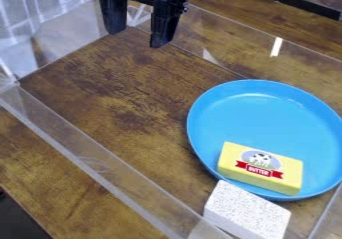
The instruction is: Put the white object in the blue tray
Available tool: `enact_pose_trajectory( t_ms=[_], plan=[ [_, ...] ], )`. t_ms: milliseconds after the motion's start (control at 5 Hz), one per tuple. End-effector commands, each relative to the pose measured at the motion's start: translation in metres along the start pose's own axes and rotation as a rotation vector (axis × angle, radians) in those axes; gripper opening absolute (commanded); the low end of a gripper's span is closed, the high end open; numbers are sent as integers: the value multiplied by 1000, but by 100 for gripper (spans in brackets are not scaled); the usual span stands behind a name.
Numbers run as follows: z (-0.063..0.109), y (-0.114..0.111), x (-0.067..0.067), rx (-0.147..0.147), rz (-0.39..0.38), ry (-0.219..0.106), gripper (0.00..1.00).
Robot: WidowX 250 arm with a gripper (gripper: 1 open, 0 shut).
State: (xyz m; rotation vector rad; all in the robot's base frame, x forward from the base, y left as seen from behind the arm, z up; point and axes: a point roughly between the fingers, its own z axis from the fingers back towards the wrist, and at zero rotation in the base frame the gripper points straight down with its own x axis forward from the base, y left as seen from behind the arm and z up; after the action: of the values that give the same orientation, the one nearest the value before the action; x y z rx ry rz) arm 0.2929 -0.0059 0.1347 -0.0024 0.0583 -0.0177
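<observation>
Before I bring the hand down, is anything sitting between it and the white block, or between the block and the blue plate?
Nothing visible blocks the hand from the white block; bare table lies between. The block sits just outside the blue plate rim. A yellow block already fills the plate's near part.

Glossy plastic blue tray [241, 108], rough spongy white object [246, 212], wood-grain table [120, 93].
</observation>
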Motion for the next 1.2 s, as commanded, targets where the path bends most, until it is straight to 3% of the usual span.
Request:
enact_pose_trajectory(
  t_ms=[0, 200, 600, 800, 1000],
  plan=[
    [-5, 3, -6, 0, -44, 14, 100],
    [-9, 4, -11, 0, -90, 28, 100],
    [-14, 5, -6, -15, 16, 47, 100],
    [-5, -7, -6, -12, -99, 53, 100],
    [-3, -14, -9, -14, -153, 58, 100]
  ],
)
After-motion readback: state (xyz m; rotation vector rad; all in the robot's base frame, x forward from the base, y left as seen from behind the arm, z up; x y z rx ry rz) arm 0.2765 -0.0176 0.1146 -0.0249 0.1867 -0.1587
